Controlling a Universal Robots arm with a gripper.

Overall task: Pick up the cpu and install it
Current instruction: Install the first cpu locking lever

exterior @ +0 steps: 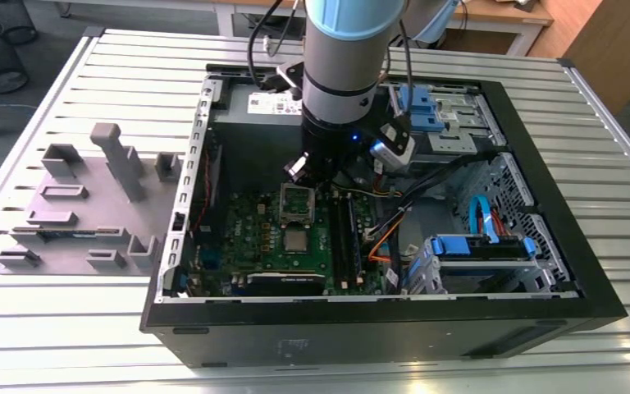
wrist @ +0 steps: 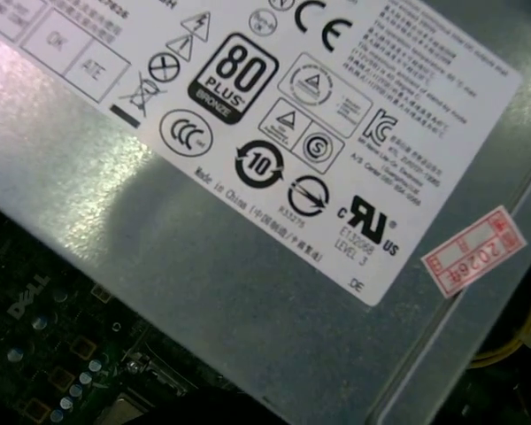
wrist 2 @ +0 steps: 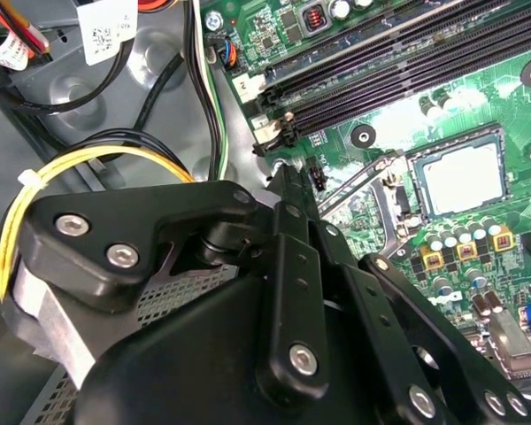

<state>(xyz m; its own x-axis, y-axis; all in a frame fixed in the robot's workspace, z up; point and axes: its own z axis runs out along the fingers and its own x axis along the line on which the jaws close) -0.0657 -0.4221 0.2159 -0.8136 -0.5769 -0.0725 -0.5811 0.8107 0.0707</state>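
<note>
The cpu (wrist 2: pixel 465 181), a small square chip with a pale silver-grey top, lies flat in its socket on the green board (wrist 2: pixel 478 106). In the exterior view the cpu (exterior: pixel 296 240) sits near the board's middle, and the dark socket frame (exterior: pixel 296 201) stands swung open just behind it. My gripper (wrist 2: pixel 288 190) hangs inside the open computer case over the board's rear edge, a short way from the socket and not touching the chip. Its black linkage fills the foreground of the second wrist view. Nothing shows in its grasp.
A grey power supply box (wrist: pixel 248 266) with labels lies close by the wrist. Yellow and black cables (wrist 2: pixel 97 159) run beside the board. Memory slots (wrist 2: pixel 407 62) flank the socket. Blue drive caddies (exterior: pixel 479 246) sit at the exterior view's right, grey fixture blocks (exterior: pixel 85 205) at its left.
</note>
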